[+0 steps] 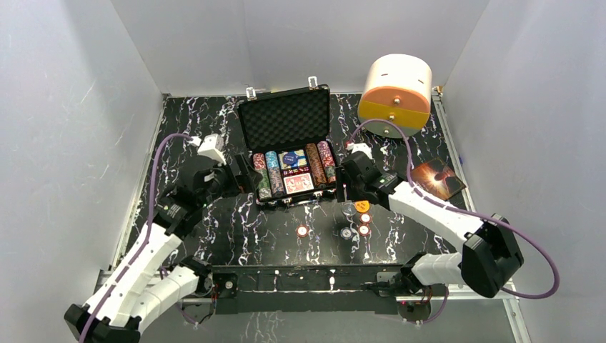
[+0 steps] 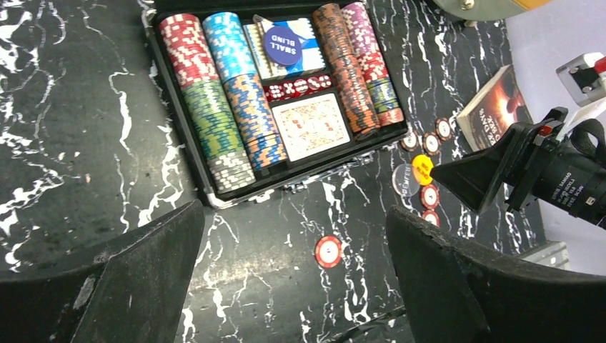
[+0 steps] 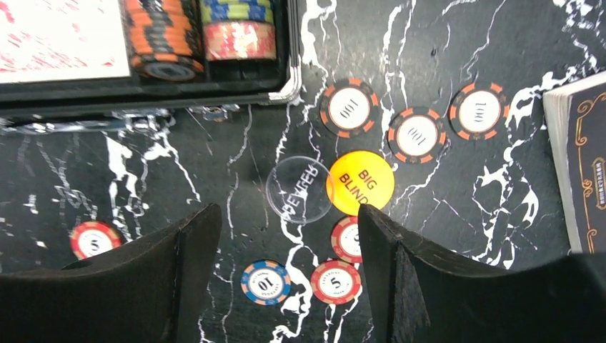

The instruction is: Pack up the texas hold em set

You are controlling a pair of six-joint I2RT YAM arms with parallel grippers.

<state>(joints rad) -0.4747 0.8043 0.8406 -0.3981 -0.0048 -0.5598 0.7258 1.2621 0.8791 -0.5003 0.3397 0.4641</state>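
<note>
The black briefcase (image 1: pixel 248 128) stands open at the table's middle, lid up. Its tray holds rows of striped chips (image 2: pixel 214 121), a red-backed card deck (image 2: pixel 311 125), red dice (image 2: pixel 296 87) and a blue disc (image 2: pixel 283 44). In front of it to the right lie a yellow disc (image 3: pixel 361 182), a clear disc (image 3: pixel 299 190), three orange chips (image 3: pixel 416 135), red chips (image 3: pixel 336 281) and a blue chip (image 3: pixel 265 282). One red chip (image 2: pixel 328 251) lies alone. My left gripper (image 1: pixel 239 175) is open and empty beside the case's left end. My right gripper (image 3: pixel 286 279) is open and empty above the loose chips.
A white-and-orange cylindrical box (image 1: pixel 396 93) stands at the back right. A brown book (image 1: pixel 437 179) lies right of the case, near the orange chips. White walls enclose the table on three sides.
</note>
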